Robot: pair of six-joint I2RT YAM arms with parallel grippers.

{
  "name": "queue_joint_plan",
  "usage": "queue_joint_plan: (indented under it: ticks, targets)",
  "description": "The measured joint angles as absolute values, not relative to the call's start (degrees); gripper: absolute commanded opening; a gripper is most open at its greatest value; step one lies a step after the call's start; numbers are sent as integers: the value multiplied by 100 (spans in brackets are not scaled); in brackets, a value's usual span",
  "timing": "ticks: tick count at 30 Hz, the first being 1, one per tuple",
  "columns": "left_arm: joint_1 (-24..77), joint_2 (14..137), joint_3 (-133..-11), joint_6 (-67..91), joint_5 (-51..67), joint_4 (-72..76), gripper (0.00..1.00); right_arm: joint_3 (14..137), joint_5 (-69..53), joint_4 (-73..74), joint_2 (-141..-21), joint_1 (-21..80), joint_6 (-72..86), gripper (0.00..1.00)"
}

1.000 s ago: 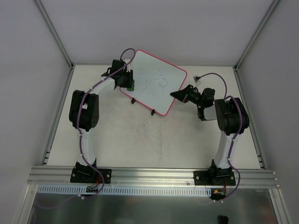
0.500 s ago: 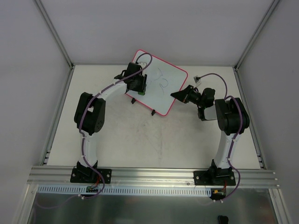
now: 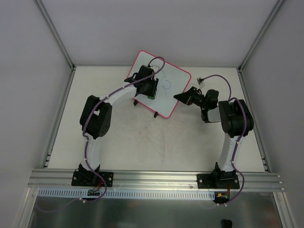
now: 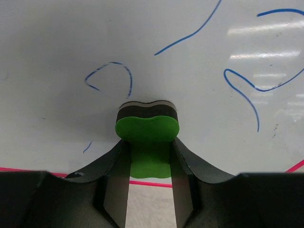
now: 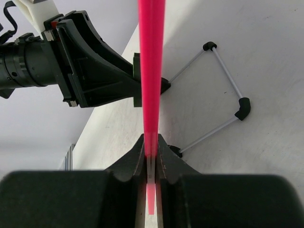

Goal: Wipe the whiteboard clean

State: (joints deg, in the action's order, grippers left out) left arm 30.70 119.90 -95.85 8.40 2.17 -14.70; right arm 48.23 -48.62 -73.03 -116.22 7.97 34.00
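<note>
The whiteboard (image 3: 172,80), white with a thin pink-red frame, stands tilted at the back of the table. Blue marker strokes (image 4: 242,90) remain on its face. My left gripper (image 3: 148,88) is shut on the green bone-shaped eraser (image 4: 147,128), whose dark felt presses against the board just above its lower frame edge (image 4: 28,169). My right gripper (image 3: 179,96) is shut on the board's right edge. In the right wrist view the pink frame (image 5: 151,71) runs edge-on up from between my closed fingers (image 5: 132,159).
A wire stand with black corner pieces (image 5: 223,90) lies behind the board. A small white camera mount sits on my right gripper. Enclosure walls and metal posts (image 3: 54,28) surround the table (image 3: 156,142).
My left gripper has slid the eraser to the right across the board, but some marks on the board's left part remain. The right arm has not moved.
</note>
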Motion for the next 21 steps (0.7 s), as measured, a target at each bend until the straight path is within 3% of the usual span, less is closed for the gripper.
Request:
queue_joint_plan:
  ticks: [11, 21]
  targets:
    - [3129, 12007, -9649, 926, 202, -1511, 0, 4823, -4860, -7303, -11622, 797, 3380, 0]
    - [2510, 11863, -9196, 1271, 742, -1157, 0, 4823, -4871, -7323, -11622, 810, 3385, 0]
